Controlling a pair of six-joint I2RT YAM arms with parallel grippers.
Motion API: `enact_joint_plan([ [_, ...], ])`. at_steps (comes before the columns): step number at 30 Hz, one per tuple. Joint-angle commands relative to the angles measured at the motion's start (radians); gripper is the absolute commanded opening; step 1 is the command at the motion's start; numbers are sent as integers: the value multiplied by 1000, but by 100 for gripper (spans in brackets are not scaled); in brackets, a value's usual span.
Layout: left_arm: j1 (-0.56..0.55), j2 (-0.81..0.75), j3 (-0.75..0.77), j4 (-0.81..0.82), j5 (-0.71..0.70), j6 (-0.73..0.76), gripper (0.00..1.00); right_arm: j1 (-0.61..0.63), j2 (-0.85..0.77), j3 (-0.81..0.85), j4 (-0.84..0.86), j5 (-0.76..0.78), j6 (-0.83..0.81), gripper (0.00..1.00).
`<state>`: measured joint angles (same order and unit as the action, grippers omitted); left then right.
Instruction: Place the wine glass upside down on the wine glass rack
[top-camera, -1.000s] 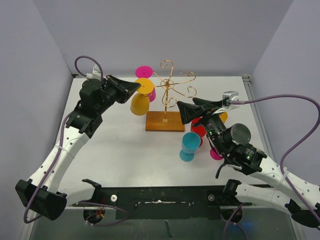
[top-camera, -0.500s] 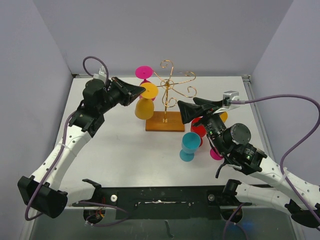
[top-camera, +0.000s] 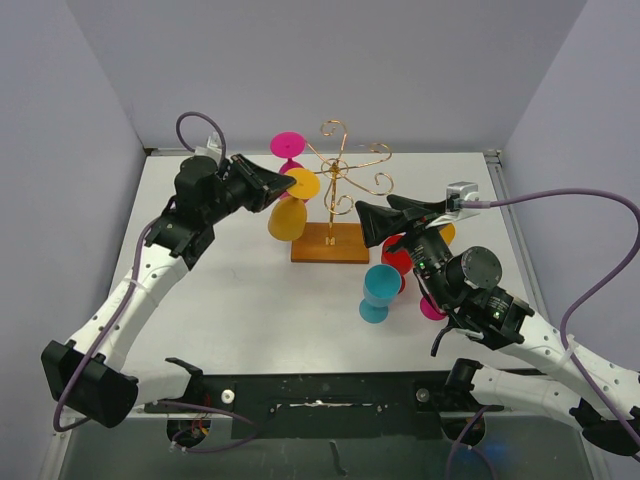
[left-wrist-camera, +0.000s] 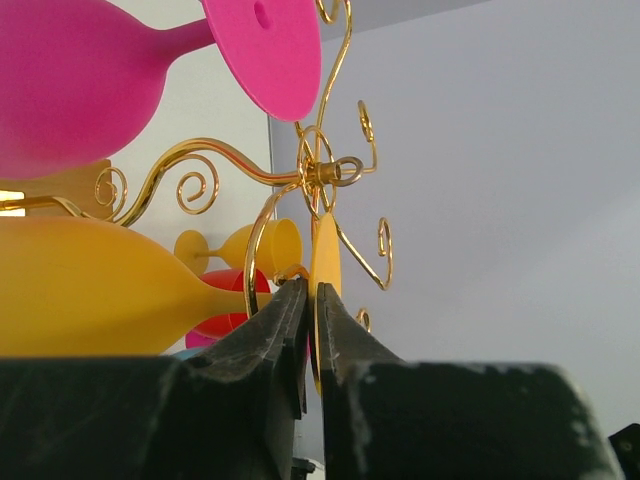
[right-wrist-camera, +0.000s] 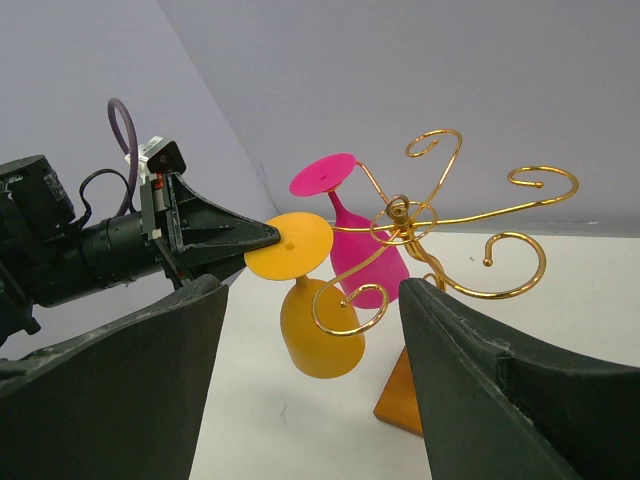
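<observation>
The yellow wine glass (top-camera: 286, 220) hangs upside down, bowl low and foot disc (right-wrist-camera: 290, 245) on top. My left gripper (top-camera: 290, 183) is shut on the edge of that disc (left-wrist-camera: 326, 250), which sits as a thin sliver between the fingers (left-wrist-camera: 285, 320). The stem stands right at a curled arm (right-wrist-camera: 345, 300) of the gold wire wine glass rack (top-camera: 340, 170); I cannot tell whether it sits inside the curl. A pink glass (top-camera: 289, 143) hangs upside down on the rack. My right gripper (top-camera: 372, 208) is open to the rack's right, holding nothing.
The rack's brown wooden base (top-camera: 330, 243) lies mid-table. A blue glass (top-camera: 380, 290), a red one (top-camera: 397, 262), a pink one (top-camera: 432, 308) and a yellow one (top-camera: 445, 233) cluster under my right arm. Grey walls close in the left, back and right.
My left arm has carried the yellow glass to the right, bringing its foot and stem up to the rack's curled arm. The right arm has not moved.
</observation>
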<state>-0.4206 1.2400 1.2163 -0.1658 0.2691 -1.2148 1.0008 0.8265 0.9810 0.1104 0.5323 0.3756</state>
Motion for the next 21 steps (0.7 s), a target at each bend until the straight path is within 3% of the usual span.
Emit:
enact_joint_plan([
  [1, -15, 4, 81, 7, 9, 43, 11, -6, -4, 11, 25, 31, 9, 70],
  [21, -20, 6, 149, -131, 18, 155, 37, -10, 6, 14, 9, 77, 48, 70],
])
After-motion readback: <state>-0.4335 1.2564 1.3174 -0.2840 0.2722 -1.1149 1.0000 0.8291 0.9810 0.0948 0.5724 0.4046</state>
